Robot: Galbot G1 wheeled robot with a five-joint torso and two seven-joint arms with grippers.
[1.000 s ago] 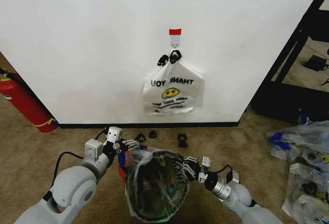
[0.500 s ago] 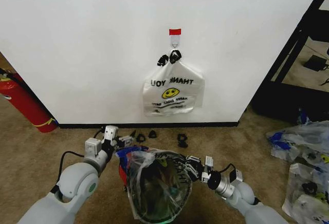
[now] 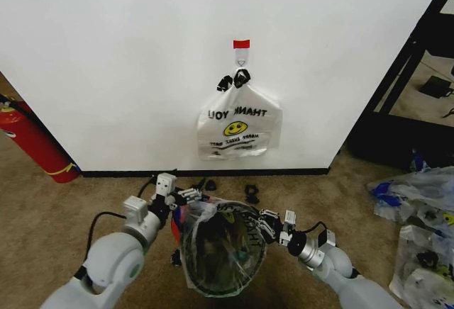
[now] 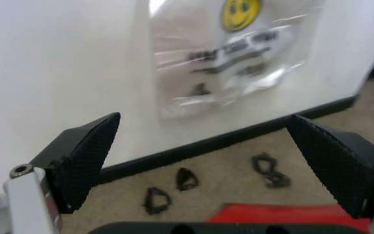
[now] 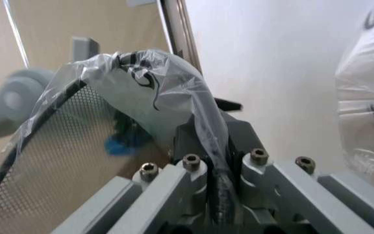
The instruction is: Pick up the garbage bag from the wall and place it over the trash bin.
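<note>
The garbage bag, thin clear plastic with black print, lies draped over the black mesh trash bin on the carpet before the wall. My left gripper stands open at the bag's left rim; its black pads are wide apart with nothing between them. At the bag's right rim my right gripper is shut on a fold of the bag, which stretches over the bin's mesh. A blue tab shows inside.
A like smiley bag with black clips hangs on the hook under red tape. Black clips lie by the baseboard. A red fire extinguisher leans at left. Loose bags and a black frame stand at right.
My left gripper stayed at the bag's left rim and shifted slightly right toward the wall. Bag and bin moved a little to the right. The right gripper kept its hold.
</note>
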